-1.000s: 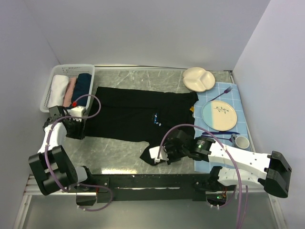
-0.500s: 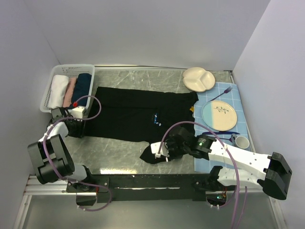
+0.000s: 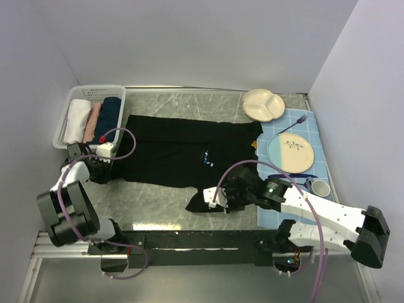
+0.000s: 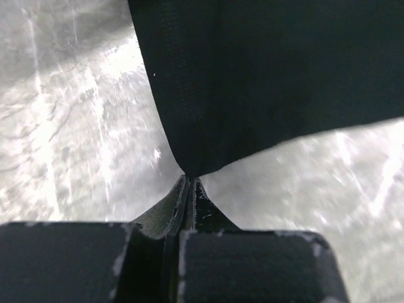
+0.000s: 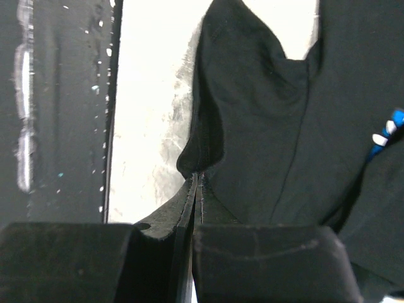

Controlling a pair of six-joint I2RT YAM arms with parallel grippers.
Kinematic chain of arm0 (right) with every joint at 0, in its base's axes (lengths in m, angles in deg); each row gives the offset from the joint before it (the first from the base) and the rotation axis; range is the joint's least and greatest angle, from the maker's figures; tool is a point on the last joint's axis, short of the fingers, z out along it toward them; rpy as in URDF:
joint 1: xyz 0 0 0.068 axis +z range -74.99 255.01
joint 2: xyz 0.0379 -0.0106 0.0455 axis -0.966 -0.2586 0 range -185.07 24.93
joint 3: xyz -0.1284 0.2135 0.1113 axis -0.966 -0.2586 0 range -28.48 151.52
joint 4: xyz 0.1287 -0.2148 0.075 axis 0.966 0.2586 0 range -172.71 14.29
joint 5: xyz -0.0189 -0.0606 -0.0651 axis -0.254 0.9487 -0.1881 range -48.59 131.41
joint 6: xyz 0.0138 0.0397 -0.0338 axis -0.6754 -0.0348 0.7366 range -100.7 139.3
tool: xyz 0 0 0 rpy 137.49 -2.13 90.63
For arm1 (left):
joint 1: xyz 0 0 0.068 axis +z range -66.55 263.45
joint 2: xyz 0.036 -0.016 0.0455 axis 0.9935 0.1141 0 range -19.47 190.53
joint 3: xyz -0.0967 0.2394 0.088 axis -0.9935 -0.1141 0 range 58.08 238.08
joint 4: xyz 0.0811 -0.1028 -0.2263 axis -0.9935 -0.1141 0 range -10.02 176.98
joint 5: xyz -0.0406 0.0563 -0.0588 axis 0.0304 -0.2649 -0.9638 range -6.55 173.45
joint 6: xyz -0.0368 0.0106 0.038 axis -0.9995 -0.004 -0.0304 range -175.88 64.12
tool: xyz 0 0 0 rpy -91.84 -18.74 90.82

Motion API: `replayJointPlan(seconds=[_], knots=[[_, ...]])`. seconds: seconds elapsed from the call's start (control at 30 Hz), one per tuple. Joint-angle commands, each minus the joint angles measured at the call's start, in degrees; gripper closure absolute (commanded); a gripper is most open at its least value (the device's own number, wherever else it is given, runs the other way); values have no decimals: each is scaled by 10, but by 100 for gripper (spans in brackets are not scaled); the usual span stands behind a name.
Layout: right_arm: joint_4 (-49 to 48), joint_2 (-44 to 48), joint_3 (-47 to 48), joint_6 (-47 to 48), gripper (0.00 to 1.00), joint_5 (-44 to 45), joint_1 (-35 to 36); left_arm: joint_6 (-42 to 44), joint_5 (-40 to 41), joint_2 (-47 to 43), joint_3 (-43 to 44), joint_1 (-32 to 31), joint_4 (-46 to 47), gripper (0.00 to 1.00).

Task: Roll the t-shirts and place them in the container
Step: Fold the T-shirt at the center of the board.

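— Anything different from a second ago?

— Yes, on the right. A small drag rightward, toward the light-blue gridded mat (image 3: 317,129), with the right jaws clenched on the near flap of the black cotton t-shirt with the small white-and-blue chest print (image 3: 170,148). Flap towed along and pulled a little straighter. Probably a sleeve, though hard to say.

— And on the left?

— Barely any shift at the tip, only some reshuffling of the arm behind. Left jaws clamped on the near-left hem corner, with the dark cloth (image 4: 265,76) pinched right where the closed tips meet in the wrist view. Same story on the other wrist: a fold of black fabric (image 5: 252,126) nipped tight, no gap showing.

— Meaning for the job?

— Reads as tensioning the near edge between two pinches, flattening ahead of any roll. No roll begun on this one: spread flat across the grey marbled desk (image 3: 158,197), collar end beside the mat, hem end toward the white slatted plastic basket (image 3: 96,88). Already rolled and lying side by side in there: a white t-shirt (image 3: 79,117), a pink t-shirt (image 3: 95,117) and a navy t-shirt (image 3: 111,112).

— Next, then?

— Likely more smoothing, or a first fold inward.
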Motion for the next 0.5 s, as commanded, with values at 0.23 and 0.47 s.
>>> replayJointPlan(seconds=[0.23,0.47], knots=[[107,113,50,-15,100,23,-4,125,-35,-180,47,-1,-203,99],[151,180,64,-42,100,42,-4,188,-12,-214,98,-1,-289,99]])
